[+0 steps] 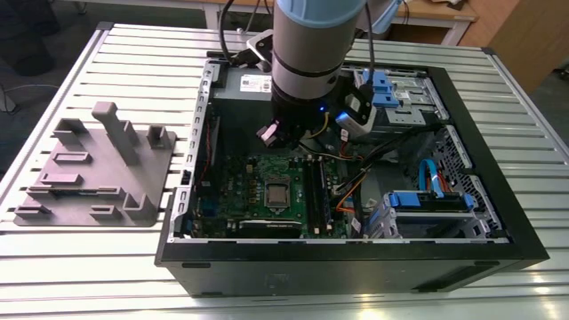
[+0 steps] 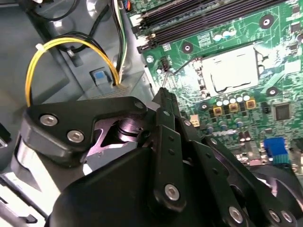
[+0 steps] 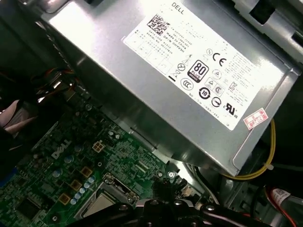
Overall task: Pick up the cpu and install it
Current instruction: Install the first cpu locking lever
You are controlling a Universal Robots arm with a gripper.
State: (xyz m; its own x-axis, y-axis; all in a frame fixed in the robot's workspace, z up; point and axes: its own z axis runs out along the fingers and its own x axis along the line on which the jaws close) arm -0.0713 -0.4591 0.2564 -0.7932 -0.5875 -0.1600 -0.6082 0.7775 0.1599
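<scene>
The arm's gripper [image 1: 288, 145] hangs inside the open computer case [image 1: 498, 200], over the edge of the green motherboard [image 1: 233, 180] that runs along the grey power supply [image 3: 156, 80]. In the second wrist view the 2 fingers [image 2: 164, 97] meet in a single narrow tip. I judge the jaws pressed together, with nothing visible pinched between them. The cpu [image 2: 235, 70] appears as a flat silvery square lying inside the metal socket frame [image 2: 258, 56] near the middle of the motherboard. It is apart from the fingertips and not touched by them. In the exterior view the cpu [image 1: 277, 194] lies from the jaws toward the board's edge farthest from the power supply, so the tip sits short of the socket on the power-supply side. The chip is square, so it has no long axis to speak of; its sides run parallel to the board's edges and to the black memory slots [image 1: 316, 190] beside it. The grey plastic tray [image 1: 89, 180] stands on the slatted table [image 1: 71, 267] outside the case, well apart from the gripper.
</scene>
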